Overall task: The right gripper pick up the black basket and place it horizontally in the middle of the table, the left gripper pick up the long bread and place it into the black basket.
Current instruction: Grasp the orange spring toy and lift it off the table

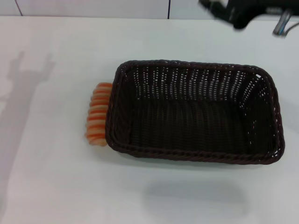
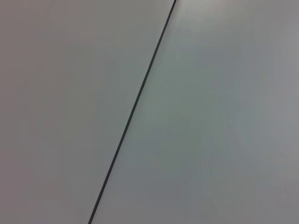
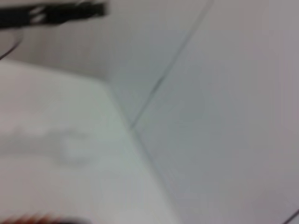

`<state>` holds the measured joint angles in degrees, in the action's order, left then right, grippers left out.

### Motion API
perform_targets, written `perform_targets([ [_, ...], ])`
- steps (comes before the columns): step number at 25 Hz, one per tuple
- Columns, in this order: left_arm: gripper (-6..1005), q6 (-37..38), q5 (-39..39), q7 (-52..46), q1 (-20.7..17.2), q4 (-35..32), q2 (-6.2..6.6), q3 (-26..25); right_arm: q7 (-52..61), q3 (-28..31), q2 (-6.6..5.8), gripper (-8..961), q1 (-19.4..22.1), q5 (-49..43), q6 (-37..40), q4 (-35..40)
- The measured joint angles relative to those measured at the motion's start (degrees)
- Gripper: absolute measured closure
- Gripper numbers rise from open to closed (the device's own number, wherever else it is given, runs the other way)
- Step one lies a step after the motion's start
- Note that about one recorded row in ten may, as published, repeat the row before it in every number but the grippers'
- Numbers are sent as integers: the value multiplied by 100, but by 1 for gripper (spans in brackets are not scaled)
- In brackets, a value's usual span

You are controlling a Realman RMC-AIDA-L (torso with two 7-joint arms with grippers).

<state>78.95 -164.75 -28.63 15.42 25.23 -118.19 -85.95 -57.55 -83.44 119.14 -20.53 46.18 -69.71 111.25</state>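
The black basket (image 1: 194, 112) sat lengthwise near the worktop's (image 1: 56, 186) middle, upright & empty. The long bread (image 1: 97, 114) lay on the worktop, touching the basket's left end, outside it. The right gripper (image 1: 243, 14) hung above the far edge, well apart from the basket; can't tell its fingers' state. Left gripper wasn't visible; its wrist cam showed only wall.

The long bread (image 1: 97, 115) lies partly hidden behind the black basket's (image 1: 196, 154) left rim, the right gripper (image 1: 240, 14) is cut off by the head view's top edge with its fingers unreadable, and the right wrist view is blurred.
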Motion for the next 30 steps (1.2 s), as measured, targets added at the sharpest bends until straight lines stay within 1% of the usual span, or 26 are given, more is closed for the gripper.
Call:
perform_targets([
  [1,137,-4,16,-1,19,0,-4,-10,-44,15,0,653,225,159,567,20],
  [2,137,-4,16,-1,19,0,-4,-10,-44,15,0,653,225,159,567,20],
  [3,137,-9,25,-2,30,0,-6,-16,-172,15,0,653,510,337,1121,23],
  [4,137,-19,28,-15,45,0,-8,-30,-172,15,0,653,510,337,1121,23],
  [5,137,-23,28,-22,49,0,-8,-32,-275,18,-1,653,645,452,1365,23],
  [6,137,-39,29,-81,62,1,-9,-39,-644,19,-1,653,1028,846,1962,-13],
  [7,137,-39,29,-81,62,1,-9,-39,-644,19,-1,653,1028,846,1962,-13],
  [10,137,-50,30,-160,84,0,-4,-45,-1397,-16,4,653,1561,1598,2944,-239],
  [11,137,-50,30,-263,97,0,-2,-45,-2016,-64,20,653,1833,2270,3678,-531],
  [12,137,-50,30,-263,97,0,-2,-45,-2016,-64,20,653,1833,2270,3678,-531],
  [13,137,-48,30,-349,104,0,-2,-45,-2286,-96,27,653,1933,2581,4014,-677],
  [15,137,-32,19,-599,119,-1,0,-29,-2858,-219,31,653,2093,3276,4758,-1023],
  [16,137,-17,0,-708,128,-1,2,11,-3189,-362,31,653,2165,3740,5456,-1294],
  [17,137,-17,0,-708,128,-1,2,11,-3189,-362,31,653,2165,3740,5456,-1294],
  [18,137,-9,-6,-734,132,0,2,53,-3279,-528,31,653,2187,3960,6161,-1496],
  [19,137,-4,-14,-743,133,9,2,101,-3279,-528,31,653,2187,3960,6161,-1496],
  [20,137,-2,-14,-744,130,26,2,146,-3278,-677,32,653,2198,3997,6651,-1582],
  [21,137,0,-18,-744,121,49,3,210,-3231,-979,33,653,2228,4007,7444,-1658],
  [22,137,4,-19,-745,112,66,6,255,-3231,-979,33,653,2228,4007,7444,-1658],
  [25,137,17,-20,-746,106,71,8,307,-3210,-1601,25,653,2245,3961,8792,-1724],
  [26,137,42,-21,-747,105,72,8,332,-3129,-2002,15,653,2206,3796,9670,-1822],
  [27,137,42,-21,-747,105,72,8,332,-3129,-2002,15,653,2206,3796,9670,-1822],
  [28,137,51,-22,-748,104,74,10,346,-2716,-2384,10,653,2125,3318,10627,-2085],
  [29,137,57,-23,-748,102,80,14,362,-2716,-2384,10,653,2125,3318,10627,-2085],
  [30,137,58,-22,-748,98,83,17,370,-2358,-2543,7,653,2094,3000,11076,-2277],
])
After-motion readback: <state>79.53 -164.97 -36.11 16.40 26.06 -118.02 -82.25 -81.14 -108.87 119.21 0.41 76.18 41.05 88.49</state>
